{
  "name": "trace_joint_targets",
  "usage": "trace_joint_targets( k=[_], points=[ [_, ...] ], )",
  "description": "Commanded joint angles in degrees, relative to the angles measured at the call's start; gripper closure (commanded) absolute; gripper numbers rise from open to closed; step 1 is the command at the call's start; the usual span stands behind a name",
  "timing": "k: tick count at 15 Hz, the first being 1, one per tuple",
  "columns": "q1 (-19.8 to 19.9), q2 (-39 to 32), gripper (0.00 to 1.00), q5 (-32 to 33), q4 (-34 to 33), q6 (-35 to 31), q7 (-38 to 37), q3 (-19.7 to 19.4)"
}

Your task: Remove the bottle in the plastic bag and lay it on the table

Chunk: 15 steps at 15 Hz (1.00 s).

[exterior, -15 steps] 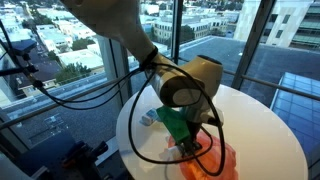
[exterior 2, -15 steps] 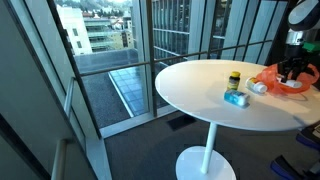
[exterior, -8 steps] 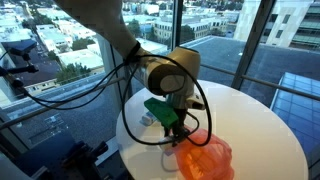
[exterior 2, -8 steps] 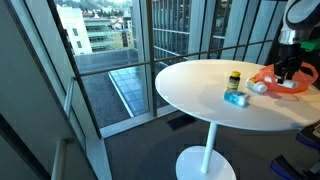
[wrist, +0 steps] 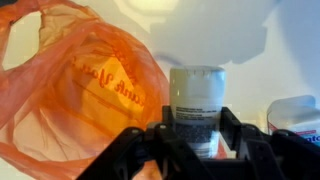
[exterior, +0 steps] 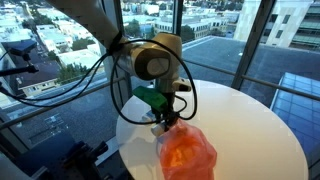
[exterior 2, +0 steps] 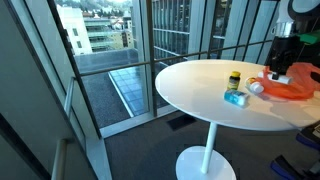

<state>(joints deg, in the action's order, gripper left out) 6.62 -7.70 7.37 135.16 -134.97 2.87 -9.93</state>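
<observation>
My gripper (wrist: 196, 128) is shut on a white bottle (wrist: 195, 92) with a dark printed label. It holds the bottle level, just outside the mouth of the orange plastic bag (wrist: 85, 90). In an exterior view the gripper (exterior: 166, 120) hangs above the near left part of the round white table (exterior: 250, 125), with the bag (exterior: 186, 152) standing puffed up beside it. In an exterior view the gripper (exterior 2: 279, 68) is just above the bag (exterior 2: 290, 88). The bottle itself shows below the gripper in both exterior views.
A small bottle with a yellow cap (exterior 2: 234, 79), a teal object (exterior 2: 236, 98) and a white object (exterior 2: 256, 88) lie on the table near the bag. Another white container (wrist: 296, 115) shows at the right of the wrist view. Glass walls surround the table.
The arm has swung up and sideways, dragging the bag along and drawing the bottle out of it. The orange bag has shifted and now stands taller beside the gripper.
</observation>
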Motion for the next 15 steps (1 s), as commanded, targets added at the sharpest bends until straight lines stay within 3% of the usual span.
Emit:
trace_joint_targets(
  k=[1, 8, 15],
  points=[
    [-0.1, 6.7, 0.75, 2.7, 4.2, 1.9, -2.4, 0.5],
    [-0.1, 13.6, 0.75, 3.1, 9.0, 9.5, -1.5, 2.1],
    [0.6, 13.1, 0.75, 3.4, 9.0, 11.8, -2.5, 2.7]
  ],
)
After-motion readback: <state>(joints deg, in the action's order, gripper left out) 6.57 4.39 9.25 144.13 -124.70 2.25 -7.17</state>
